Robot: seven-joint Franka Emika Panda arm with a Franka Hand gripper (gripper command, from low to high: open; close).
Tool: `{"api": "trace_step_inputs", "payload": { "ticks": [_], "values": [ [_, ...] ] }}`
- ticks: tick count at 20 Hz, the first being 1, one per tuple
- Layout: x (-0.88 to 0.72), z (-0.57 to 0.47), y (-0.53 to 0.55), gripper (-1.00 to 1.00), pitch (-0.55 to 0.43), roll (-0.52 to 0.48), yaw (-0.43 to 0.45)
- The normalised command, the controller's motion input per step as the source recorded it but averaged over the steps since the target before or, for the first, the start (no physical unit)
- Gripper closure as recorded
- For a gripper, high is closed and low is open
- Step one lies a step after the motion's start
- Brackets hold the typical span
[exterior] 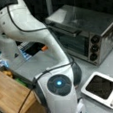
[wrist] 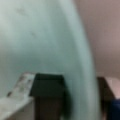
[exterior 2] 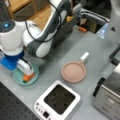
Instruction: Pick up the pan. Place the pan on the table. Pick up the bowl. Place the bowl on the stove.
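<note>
Grey matte tabletop, pan down, bowl in hand's reach.

On that wide flat table, the round salmon-pink pan with its stubby white handle already sits, just beyond the small square white stove whose glossy black top is bare in both front views, so the first half looks done. My gripper is down at the round light teal bowl at a front view's left, one finger inside the rim and the other outside in the wrist view, straddling its wall; whether I am clamped on it I cannot tell. The bowl rests on the table, well apart from the stove.
</note>
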Motion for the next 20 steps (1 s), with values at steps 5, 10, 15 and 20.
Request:
{"api": "trace_step_inputs", "payload": {
  "ticks": [5,10,15,20],
  "values": [
    [0.0,0.14,0.18,1.0,0.123,0.001,0.01],
    [-0.05,0.16,0.2,1.0,0.125,-0.015,-0.023],
    [-0.05,0.18,0.23,1.0,0.087,-0.032,-0.046],
    [-0.03,0.18,0.25,1.0,0.067,-0.056,-0.077]
  ]
}}
